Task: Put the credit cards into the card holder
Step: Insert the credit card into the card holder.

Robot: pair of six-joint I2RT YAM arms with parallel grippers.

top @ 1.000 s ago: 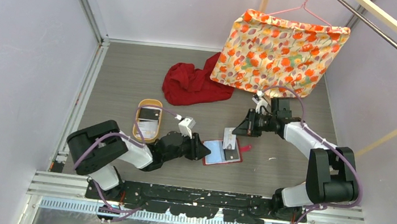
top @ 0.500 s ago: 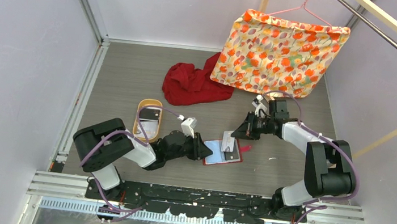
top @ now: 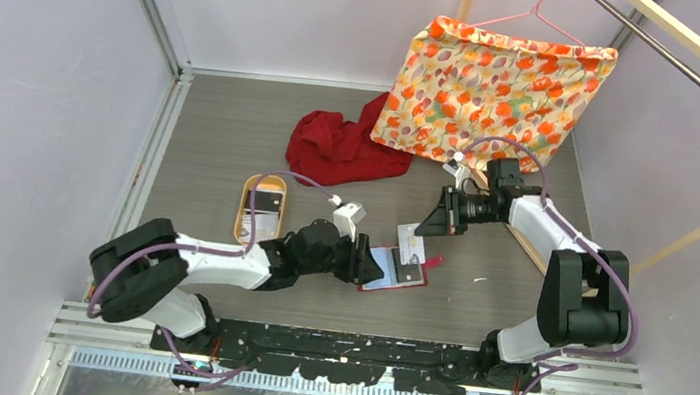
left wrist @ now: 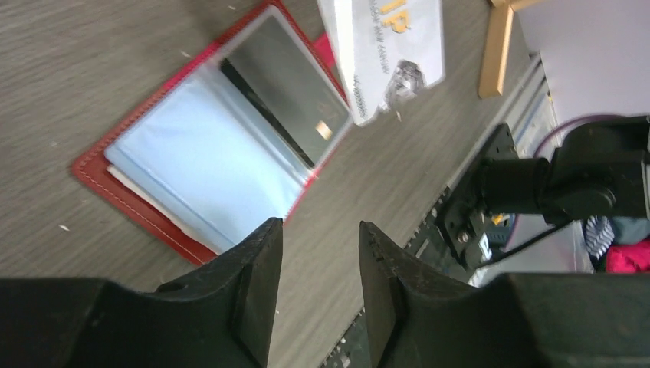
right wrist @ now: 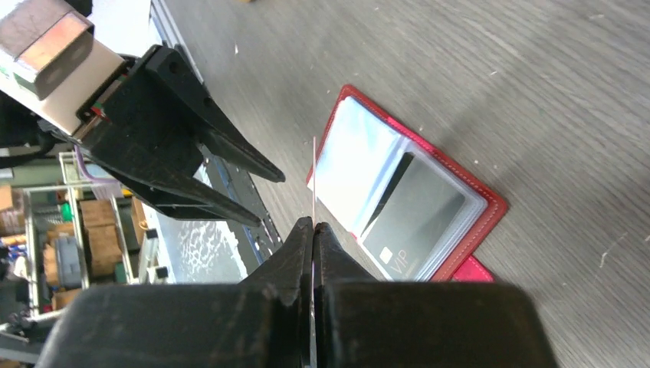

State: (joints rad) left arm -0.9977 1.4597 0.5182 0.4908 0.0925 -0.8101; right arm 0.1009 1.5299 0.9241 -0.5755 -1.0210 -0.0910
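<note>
The grey wood-grain table (top: pixel 222 142) carries everything. At its far side a floral fabric (top: pixel 490 94) hangs from a hanger, and a crumpled red cloth (top: pixel 342 151) lies just left of the fabric's lower edge.

Nearer the left arm sits a tan oval tray (top: pixel 267 183). It holds credit cards (top: pixel 262 222), a dark one toward the far end and a whitish one toward the near end; how many lie there in all cannot be told.

The card holder (top: pixel 382 270) lies open and flat on the table between the two arms, near the front edge. One half shows a pale clear-window pocket. The other half holds a dark card (right wrist: pixel 414 222) printed "VIP", tucked inside its sleeve.

The right end effector (right wrist: pixel 313 225) has its fingers pressed together on a white card (left wrist: pixel 391 46), which hangs over the far edge of the open card holder, not in any pocket.

The left end effector (left wrist: pixel 318 230) sits low at the card holder's left edge, fingers apart with nothing between them.
</note>
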